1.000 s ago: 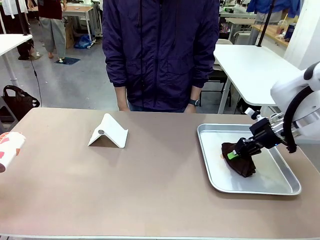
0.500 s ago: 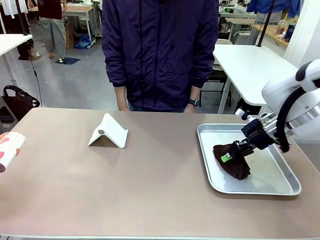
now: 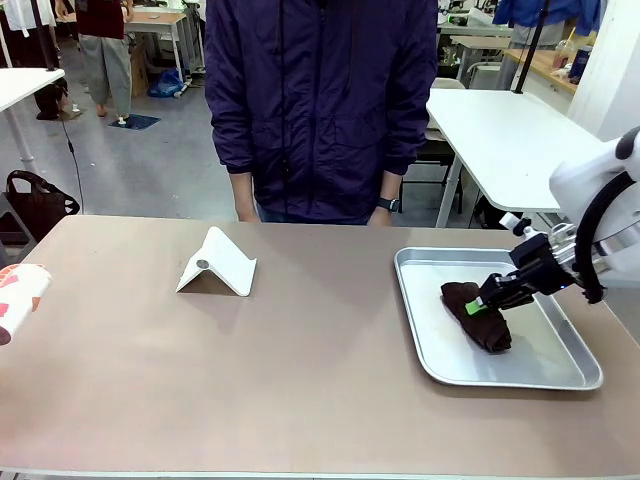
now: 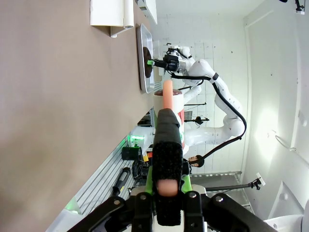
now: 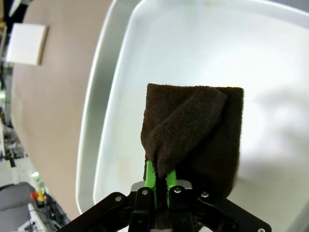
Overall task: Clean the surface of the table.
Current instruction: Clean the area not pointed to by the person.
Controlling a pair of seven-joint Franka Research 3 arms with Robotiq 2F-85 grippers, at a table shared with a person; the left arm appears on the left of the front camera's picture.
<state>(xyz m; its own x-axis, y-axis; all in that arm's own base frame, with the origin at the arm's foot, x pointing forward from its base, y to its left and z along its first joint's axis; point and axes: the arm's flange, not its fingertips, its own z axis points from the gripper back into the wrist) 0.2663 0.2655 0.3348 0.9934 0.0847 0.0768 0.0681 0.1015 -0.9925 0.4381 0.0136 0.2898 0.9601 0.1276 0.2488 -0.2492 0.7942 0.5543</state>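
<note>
As the right gripper pinches shut on a folded dark-brown terry cloth, cloth lies in the rectangular silver metal tray nr the right edge of the matte taupe-brown table. Left gripper is clamped on a black-wrapped pink handle w/ white red-printed roll at table's left edge. White folded plastic stand sits nr far edge.

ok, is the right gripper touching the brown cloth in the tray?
Touching. The right wrist view shows the right gripper with its green pads pinched shut on a fold of the brown cloth, which lies in the metal tray.
</note>
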